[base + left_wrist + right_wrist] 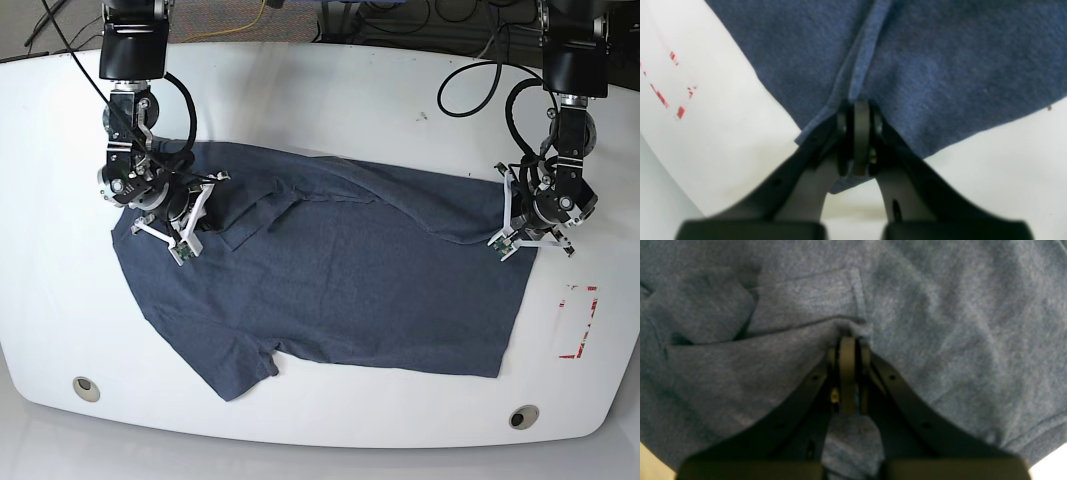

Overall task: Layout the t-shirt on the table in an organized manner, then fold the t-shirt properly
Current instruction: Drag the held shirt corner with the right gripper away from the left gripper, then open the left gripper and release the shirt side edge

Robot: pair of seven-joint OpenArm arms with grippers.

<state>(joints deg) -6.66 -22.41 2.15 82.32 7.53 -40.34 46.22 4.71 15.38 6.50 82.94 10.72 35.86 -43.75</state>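
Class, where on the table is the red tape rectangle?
In the base view, the red tape rectangle lies near the table's right edge, just beyond the t-shirt's hem.

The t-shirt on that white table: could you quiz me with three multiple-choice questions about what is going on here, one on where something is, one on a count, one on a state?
1. Where is the red tape outline on the table, seen from the base view?
A. near the right edge
B. under the t-shirt
C. at the far left

2. How many round holes show in the table's near edge?
A. none
B. two
C. five

3. What is the left hand doing?
A. hanging open above the table
B. shut on the t-shirt
C. holding a cup

Answers: 1 A, the outline lies right of the cloth. 2 B, one hole sits near each front corner. 3 B, cloth is pinched between its fingers.
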